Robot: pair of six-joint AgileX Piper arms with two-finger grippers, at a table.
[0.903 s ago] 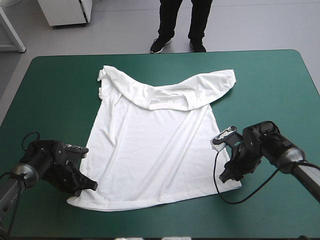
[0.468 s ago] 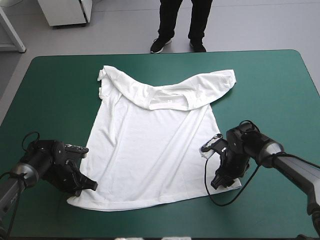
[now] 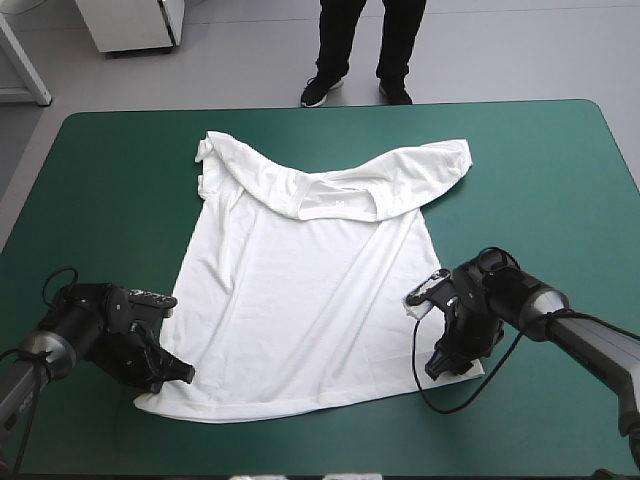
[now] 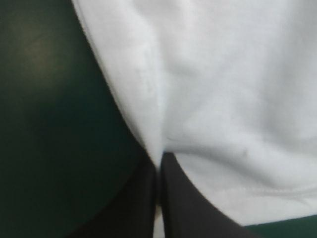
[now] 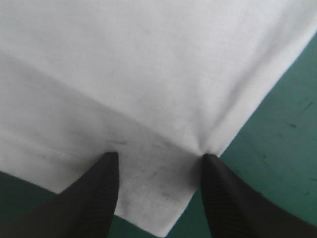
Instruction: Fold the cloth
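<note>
The white T-shirt point(image 3: 310, 300) lies spread flat on the table, its collar end and sleeves folded over at the far side. My left gripper point(image 3: 180, 372) is at the near-left hem corner. In the left wrist view its black fingers point(image 4: 159, 158) meet in a point, shut on the T-shirt point(image 4: 223, 99) with the hem edge pinched between them. My right gripper point(image 3: 445, 362) sits low on the near-right hem corner. In the right wrist view it point(image 5: 159, 157) is open, both fingertips pressing the T-shirt point(image 5: 148, 74), and the corner lies between them.
The teal-green cover point(image 3: 540, 160) shows on every side of the shirt, widest toward the right and left edges. The table's near edge runs close behind both grippers.
My right gripper lowered onto the shirt's near-right hem corner. My left gripper stayed at the near-left corner.
</note>
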